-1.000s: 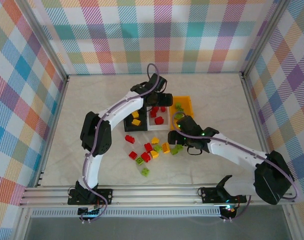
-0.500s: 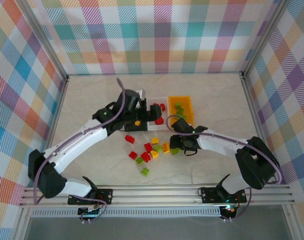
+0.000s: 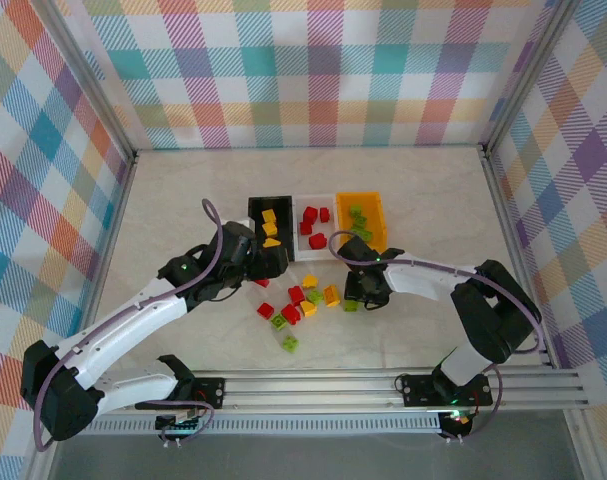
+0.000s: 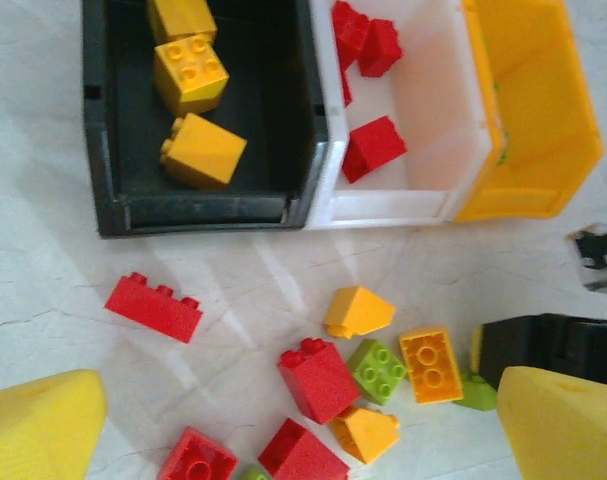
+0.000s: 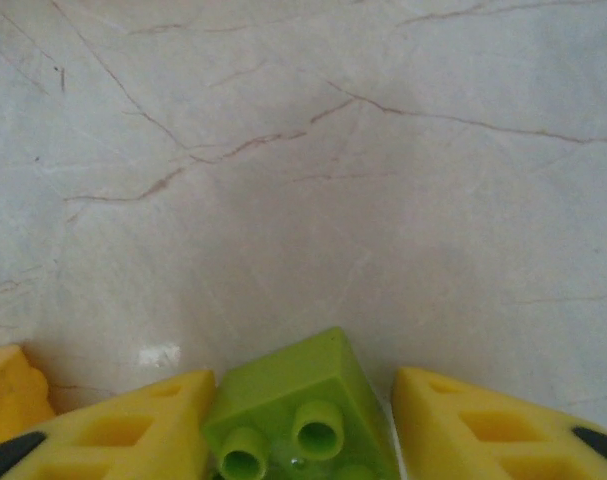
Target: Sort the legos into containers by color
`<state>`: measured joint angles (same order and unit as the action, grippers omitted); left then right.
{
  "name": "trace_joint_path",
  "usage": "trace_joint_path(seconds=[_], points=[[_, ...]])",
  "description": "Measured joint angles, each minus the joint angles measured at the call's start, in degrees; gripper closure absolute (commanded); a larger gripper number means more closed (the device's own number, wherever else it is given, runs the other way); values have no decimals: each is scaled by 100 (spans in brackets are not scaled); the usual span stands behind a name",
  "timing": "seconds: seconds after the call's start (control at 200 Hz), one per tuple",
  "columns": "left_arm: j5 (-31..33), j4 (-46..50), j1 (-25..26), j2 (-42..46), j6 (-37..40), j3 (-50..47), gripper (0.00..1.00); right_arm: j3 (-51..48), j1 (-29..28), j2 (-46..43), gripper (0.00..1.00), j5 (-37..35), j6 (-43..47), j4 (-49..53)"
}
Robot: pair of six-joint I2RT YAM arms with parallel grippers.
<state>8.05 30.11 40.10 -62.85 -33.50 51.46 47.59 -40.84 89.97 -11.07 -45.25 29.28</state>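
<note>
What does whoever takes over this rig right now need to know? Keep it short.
Left pincer: open, empty, above the loose bricks.
Right pincer: fingers either side of a green brick on the table; firm grip not clear.
Bins: black bin holds yellow bricks, white bin red bricks, orange bin green bricks.
Done: several bricks sorted, colours unmixed.
Left: about ten red, yellow and green loose bricks in front of the bins.
</note>
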Motion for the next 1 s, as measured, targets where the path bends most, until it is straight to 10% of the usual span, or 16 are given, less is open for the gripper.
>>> trace_joint_path(seconds=[0.45,0.755,1.0], points=[[107,173,0,273,31,-444,0,610,514,-1049,62,-24,404,726],[101,302,0,304,24,-634,0,2820,1462,741,59,-74,938,341],[105,411,0,522,20,-721,0,3578,1631,1779,17,-70,1196,356]])
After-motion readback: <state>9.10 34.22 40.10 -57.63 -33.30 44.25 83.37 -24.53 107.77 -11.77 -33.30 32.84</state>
